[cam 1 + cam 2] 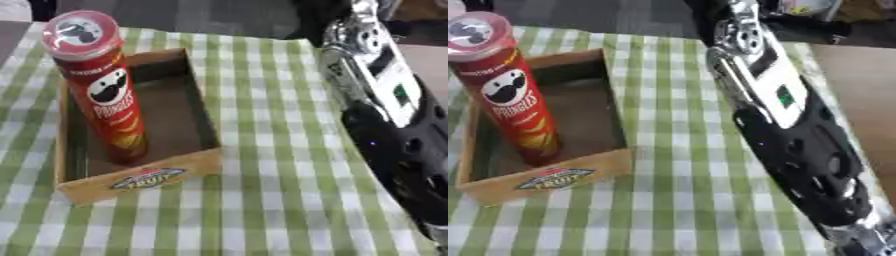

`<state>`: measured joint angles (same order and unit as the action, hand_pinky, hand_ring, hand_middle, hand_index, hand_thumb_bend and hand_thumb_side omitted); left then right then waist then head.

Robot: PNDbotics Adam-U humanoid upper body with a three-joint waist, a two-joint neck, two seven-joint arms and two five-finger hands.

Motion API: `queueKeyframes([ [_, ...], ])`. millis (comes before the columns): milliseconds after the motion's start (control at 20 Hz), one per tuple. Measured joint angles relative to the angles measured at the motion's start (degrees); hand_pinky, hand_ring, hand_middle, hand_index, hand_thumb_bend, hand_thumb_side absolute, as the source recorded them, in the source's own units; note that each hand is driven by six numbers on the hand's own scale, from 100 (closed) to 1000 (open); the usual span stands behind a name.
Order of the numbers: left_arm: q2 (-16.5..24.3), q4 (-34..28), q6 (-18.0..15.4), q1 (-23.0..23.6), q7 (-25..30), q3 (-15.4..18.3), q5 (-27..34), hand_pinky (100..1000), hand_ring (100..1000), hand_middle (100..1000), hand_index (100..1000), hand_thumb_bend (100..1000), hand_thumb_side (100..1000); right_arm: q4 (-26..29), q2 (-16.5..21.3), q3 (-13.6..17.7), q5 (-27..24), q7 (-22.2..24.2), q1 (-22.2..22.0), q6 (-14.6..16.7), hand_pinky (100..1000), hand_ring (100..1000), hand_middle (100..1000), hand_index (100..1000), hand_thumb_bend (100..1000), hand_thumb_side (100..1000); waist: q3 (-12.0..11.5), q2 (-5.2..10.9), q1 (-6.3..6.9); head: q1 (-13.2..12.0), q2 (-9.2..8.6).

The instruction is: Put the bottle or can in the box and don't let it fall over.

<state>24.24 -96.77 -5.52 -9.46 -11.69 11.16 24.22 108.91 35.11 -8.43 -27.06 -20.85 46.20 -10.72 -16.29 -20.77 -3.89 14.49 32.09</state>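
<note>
A tall red Pringles can [103, 90] with a clear lid stands upright inside the shallow cardboard box [149, 180], near the box's front wall. The box lies on the left part of the green-and-white checked cloth and has a fruit label on its front wall. My right arm [798, 130], silver and black, stretches from the lower right corner up to the table's far edge, well to the right of the box and apart from it. Its far end is dark and blurred, so the hand cannot be made out. Nothing touches the can. My left hand does not show.
The checked tablecloth [262, 210] covers the table in front of and to the right of the box. A bare brown table surface [868, 100] shows at the far right. Dark shapes lie beyond the table's far edge.
</note>
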Motion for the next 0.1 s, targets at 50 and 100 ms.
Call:
queueKeyframes([
  [50,0.0,-0.4,0.0,0.1,0.0,0.0,-0.2,879,878,751,798,173,649,1.2,0.9,0.7,-0.5,-0.3,-1.5,0.0,753,827,822,799,704,369,0.2,0.00,0.00,-0.3,0.00],
  [100,0.0,-1.0,0.0,0.2,-0.1,0.0,-0.4,879,878,751,798,172,649,2.4,1.9,1.5,-0.9,-0.6,-3.1,0.0,752,822,818,796,703,364,0.5,0.00,0.00,-0.5,-0.01],
])
